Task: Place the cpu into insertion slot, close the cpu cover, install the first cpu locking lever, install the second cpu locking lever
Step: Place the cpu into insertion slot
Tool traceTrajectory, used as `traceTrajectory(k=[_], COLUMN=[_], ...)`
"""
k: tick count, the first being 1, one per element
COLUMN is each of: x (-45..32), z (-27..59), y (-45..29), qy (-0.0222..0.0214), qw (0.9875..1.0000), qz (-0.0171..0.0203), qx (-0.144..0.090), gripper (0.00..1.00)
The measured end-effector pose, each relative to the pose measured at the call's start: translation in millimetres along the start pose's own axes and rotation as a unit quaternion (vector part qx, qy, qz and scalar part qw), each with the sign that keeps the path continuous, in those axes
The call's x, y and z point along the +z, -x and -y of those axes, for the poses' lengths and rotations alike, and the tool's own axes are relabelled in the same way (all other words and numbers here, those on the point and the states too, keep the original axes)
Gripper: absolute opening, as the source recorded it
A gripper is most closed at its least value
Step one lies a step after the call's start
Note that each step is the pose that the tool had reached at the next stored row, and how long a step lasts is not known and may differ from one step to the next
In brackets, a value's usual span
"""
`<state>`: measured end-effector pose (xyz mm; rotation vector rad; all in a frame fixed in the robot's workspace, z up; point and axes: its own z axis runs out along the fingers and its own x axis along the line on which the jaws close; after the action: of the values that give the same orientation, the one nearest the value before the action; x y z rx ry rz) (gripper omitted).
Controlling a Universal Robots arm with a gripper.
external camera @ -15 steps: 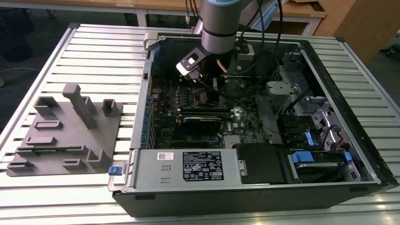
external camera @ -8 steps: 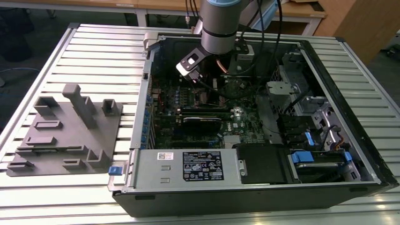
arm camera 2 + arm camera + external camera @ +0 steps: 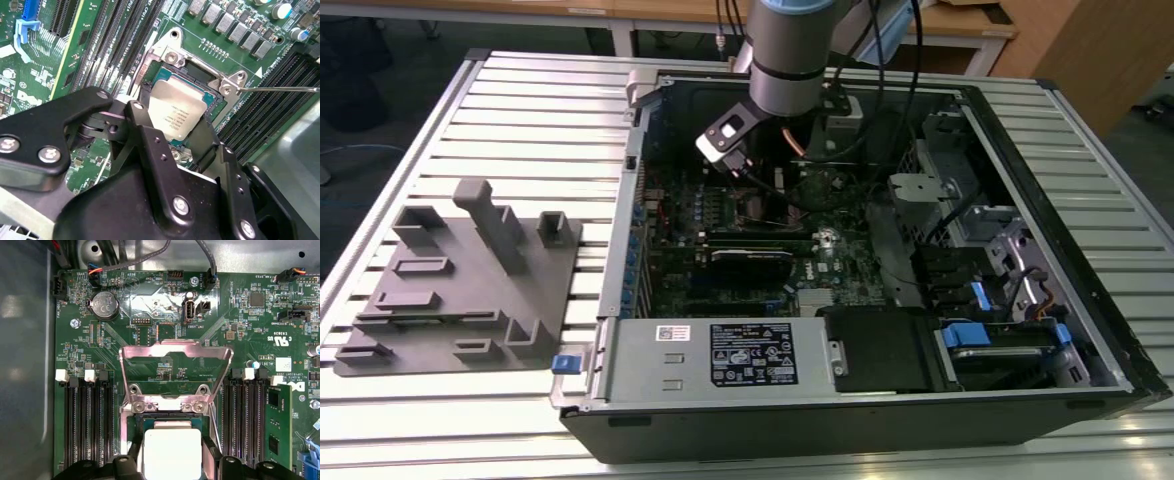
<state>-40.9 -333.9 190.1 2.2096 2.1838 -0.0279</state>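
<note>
The jaws are drawn in against two opposite edges of the cpu (image 3: 177,112), gripping it as it lies low in the insertion slot (image 3: 197,75) on the green board (image 3: 240,340). The cpu cover (image 3: 175,346) stands swung up, open, hinged at the slot's edge.

A grey cylindrical robot arm (image 3: 790,70) is wearing a pale blue cap at twelve o'clock and a black band below, with thin black cables (image 3: 915,40) hanging at three o'clock. Its matte black jointed metal gripper (image 3: 175,125) is showing silver screw heads (image 3: 49,155).
</note>
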Motion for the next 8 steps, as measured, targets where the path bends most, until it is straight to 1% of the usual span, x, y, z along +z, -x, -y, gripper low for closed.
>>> traceTrajectory(k=[1, 2, 8], x=[0.3, 0.5, 0.5], z=[-0.1, -0.2, -0.2], y=[-0.3, -0.5, -0.5], qy=[0.0000, 0.0000, 0.0001], qw=[1.0000, 1.0000, 1.0000], qz=[-0.0006, -0.0008, -0.0007], qx=[0.000, 0.000, 0.000], gripper=[0.55, 0.60, 0.60])
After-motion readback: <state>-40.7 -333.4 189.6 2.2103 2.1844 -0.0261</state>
